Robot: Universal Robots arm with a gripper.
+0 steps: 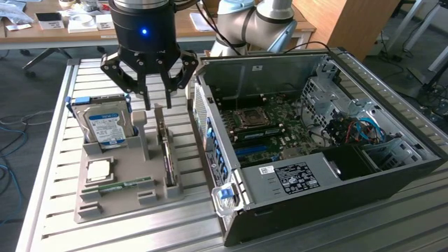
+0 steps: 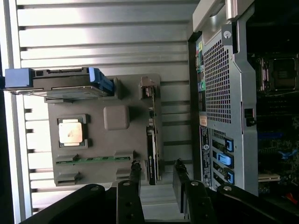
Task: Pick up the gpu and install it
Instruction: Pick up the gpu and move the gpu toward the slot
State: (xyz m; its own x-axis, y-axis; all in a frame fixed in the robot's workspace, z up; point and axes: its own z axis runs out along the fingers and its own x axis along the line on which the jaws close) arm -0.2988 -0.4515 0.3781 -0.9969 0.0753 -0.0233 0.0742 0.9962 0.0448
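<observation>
**Open gripper poised over the tray, above the standing gpu**

The gripper [image 1: 157, 100] hangs with its dark fingers [image 1: 146, 86] spread and pointing down; it is released and holds nothing. In the exterior view the fingertips hover just over the far end of the gpu [image 1: 167, 155]; whether they touch it cannot be told. In the wrist view the gripper [image 2: 157, 170] shows a clear gap between its two fingers [image 2: 134, 175].

The gpu [image 2: 152, 144] stands on its long edge in a slot of the grey tray [image 1: 119, 207], seen edge-on. Its long axis runs along the tray, roughly parallel to the perforated rear panel of the computer case [image 2: 224, 93], with the silvery end lying toward the hard drive.

On the tray [image 2: 93, 100] also stand the hard drive [image 1: 105, 126] with its blue-white label, upright at the far end, a processor chip [image 1: 98, 169], a memory stick [image 1: 126, 185] and a grey post [image 1: 140, 131] just beside the gpu. The open computer case [image 1: 315, 210] lies on the exterior view's right of the tray, its motherboard [image 1: 273, 121] exposed. All rests on a slatted metal table [image 1: 49, 199].
</observation>
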